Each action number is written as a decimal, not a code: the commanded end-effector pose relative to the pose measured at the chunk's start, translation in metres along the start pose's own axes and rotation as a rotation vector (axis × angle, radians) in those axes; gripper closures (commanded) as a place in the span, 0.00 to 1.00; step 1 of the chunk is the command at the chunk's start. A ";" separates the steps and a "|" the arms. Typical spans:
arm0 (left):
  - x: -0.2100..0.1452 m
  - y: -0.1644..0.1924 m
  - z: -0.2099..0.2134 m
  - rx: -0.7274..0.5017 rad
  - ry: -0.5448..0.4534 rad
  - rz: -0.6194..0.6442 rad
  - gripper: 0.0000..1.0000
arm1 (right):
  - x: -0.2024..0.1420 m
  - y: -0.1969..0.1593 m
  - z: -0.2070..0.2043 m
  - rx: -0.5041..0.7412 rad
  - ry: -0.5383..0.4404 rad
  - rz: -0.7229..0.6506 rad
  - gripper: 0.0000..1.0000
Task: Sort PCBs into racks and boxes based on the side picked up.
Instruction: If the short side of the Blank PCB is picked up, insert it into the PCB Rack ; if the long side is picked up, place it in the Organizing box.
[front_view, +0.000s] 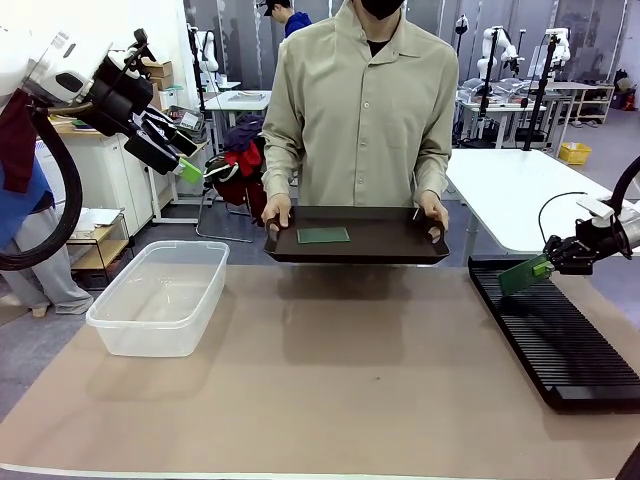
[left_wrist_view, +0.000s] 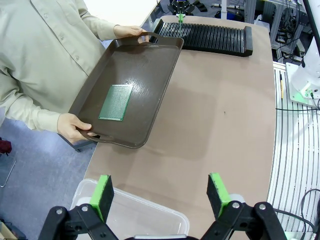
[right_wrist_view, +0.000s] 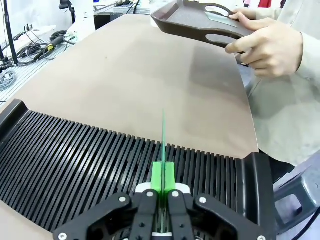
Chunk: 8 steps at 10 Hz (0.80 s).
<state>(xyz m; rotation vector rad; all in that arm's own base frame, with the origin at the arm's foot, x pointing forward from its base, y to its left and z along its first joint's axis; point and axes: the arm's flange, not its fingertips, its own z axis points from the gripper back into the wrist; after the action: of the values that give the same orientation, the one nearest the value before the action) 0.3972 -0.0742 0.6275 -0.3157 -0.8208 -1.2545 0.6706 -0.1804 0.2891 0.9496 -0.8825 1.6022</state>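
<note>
Right gripper clamps one PCB edge-on, slotted rack just below; it looks light, stiff, best edge-pinched; left gripper gapes.

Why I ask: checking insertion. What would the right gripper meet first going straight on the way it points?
Probably the black rack: the right gripper, shut on a PCB, angles down over its slots, so the PCB's tip would touch first. Which slot is unclear.

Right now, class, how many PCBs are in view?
2. One PCB lies flat on the tray the person holds; the other PCB stands on edge in the right gripper, over the rack.
</note>
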 end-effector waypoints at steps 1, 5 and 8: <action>-0.002 0.000 -0.001 -0.011 -0.016 -0.006 0.00 | -0.006 0.000 -0.009 -0.036 -0.032 0.021 0.98; -0.002 0.000 -0.001 -0.011 -0.016 -0.006 0.00 | -0.013 0.007 -0.010 0.023 0.030 -0.013 0.98; -0.002 0.000 -0.001 -0.011 -0.016 -0.006 0.00 | -0.014 0.009 -0.010 0.048 0.029 -0.023 0.92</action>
<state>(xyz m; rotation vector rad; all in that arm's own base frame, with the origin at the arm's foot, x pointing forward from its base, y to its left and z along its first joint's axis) 0.3972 -0.0742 0.6275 -0.3157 -0.8208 -1.2545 0.6667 -0.1817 0.2824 0.9666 -0.8669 1.5959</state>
